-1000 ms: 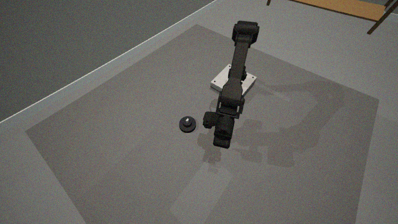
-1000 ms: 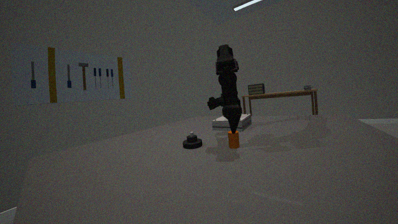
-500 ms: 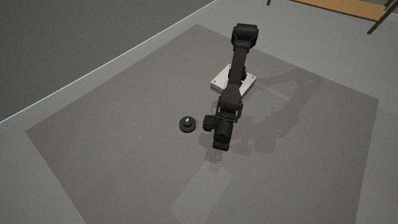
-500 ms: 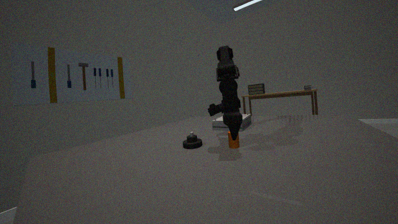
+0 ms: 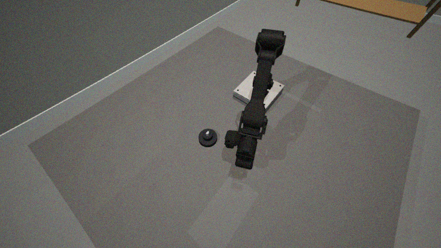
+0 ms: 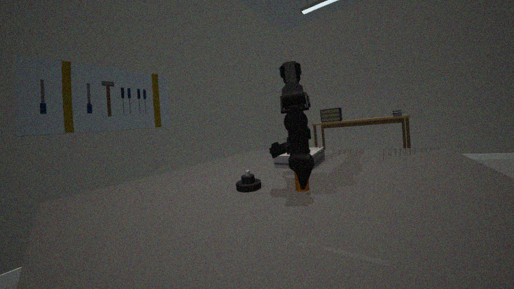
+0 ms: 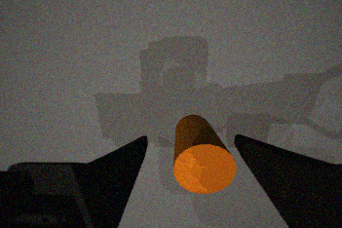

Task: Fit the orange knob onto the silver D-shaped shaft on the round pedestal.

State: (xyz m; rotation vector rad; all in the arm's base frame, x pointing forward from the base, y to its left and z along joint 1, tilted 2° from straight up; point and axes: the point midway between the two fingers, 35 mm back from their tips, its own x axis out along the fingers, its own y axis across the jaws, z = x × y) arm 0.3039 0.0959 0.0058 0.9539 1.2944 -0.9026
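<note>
The orange knob (image 6: 297, 185) (image 7: 205, 170) stands upright on the mat, its plain top facing the wrist camera. Its hole is hidden underneath, and the top view does not show the knob behind the arm. My gripper (image 6: 303, 186) (image 7: 189, 139) is open and points down, with one finger on each side of the knob. Nothing is held. In the exterior view the fingers reach low, close to the knob's foot. The round black pedestal (image 5: 202, 141) (image 6: 242, 186) stands left of the knob. Its bare silver shaft (image 5: 207, 132) (image 6: 247, 171) points up; its flat side cannot be made out.
The arm's white base plate (image 5: 244, 87) (image 6: 282, 160) lies behind the knob and pedestal. The wrist camera housing (image 5: 231, 138) (image 6: 278, 149) sticks out on the pedestal's side. A bench (image 5: 364, 2) (image 6: 363, 121) stands in the background, and a tool board (image 6: 79, 100) hangs on the wall.
</note>
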